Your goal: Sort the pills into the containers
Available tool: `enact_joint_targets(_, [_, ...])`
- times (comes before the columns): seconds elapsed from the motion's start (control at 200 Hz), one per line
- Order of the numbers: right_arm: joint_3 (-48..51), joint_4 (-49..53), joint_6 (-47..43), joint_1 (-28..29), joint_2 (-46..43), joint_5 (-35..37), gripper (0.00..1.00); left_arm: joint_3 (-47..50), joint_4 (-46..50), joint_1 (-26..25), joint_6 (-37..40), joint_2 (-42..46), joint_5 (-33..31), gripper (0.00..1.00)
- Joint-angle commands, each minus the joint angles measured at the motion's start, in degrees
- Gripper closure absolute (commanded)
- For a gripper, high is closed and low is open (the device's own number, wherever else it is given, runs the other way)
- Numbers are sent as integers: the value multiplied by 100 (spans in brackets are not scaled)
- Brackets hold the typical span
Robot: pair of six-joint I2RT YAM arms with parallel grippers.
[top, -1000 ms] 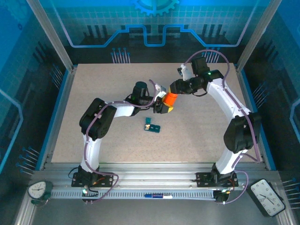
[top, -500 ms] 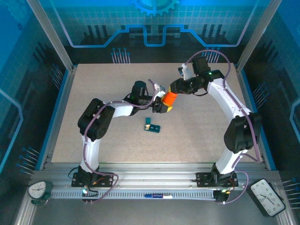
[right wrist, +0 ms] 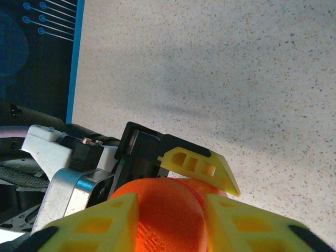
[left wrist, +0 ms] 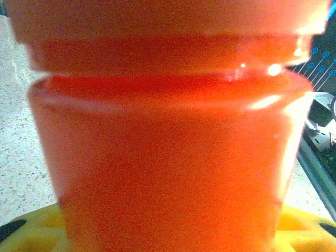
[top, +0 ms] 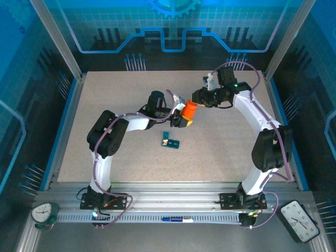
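The left jaws pinch the orange pill bottle (top: pixel 189 109) by its body, the right jaws by its top end, mid-desk. The dark-teal pill box (top: pixel 170 140) lies on the desk (top: pixel 115 157) just near of them.

Both arms look alike on my feed: the white-tubed, black-jointed left arm (top: pixel 101 170) and its twin, the right arm (top: pixel 254 115), each trailing mauve-grey cables (top: pixel 236 63) along the links. A small green light (top: pixel 235 84) glows on the right one. The right hand (right wrist: pixel 170 205) has yellow plastic fingers (right wrist: pixel 100 226) with rectangular cut-outs.
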State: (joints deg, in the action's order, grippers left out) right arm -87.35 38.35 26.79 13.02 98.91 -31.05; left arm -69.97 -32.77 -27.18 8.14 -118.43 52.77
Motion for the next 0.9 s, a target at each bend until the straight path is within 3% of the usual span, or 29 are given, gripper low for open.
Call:
enact_joint_targets(0.0, [111, 612, -33, 52, 13, 81, 55, -242, -772, -40, 249, 571, 127, 100])
enact_joint_targets(0.43, [162, 66, -86, -714, -946, -1, 35, -350, -1304, 44, -517, 444, 337, 100])
enact_joint_targets(0.585, [568, -735, -856, -859, -1437, -136, 30, -502, -1116, 54, -619, 431, 603, 100])
enact_joint_targets(0.69, [816, -1261, -1607, -841, -1703, -399, 21, -598, -940, 66, -664, 409, 778, 100])
enact_joint_targets(0.891, [544, -1287, -2243, -766, -1594, -781, 16, -792, -577, 66, -729, 357, 1073, 100])
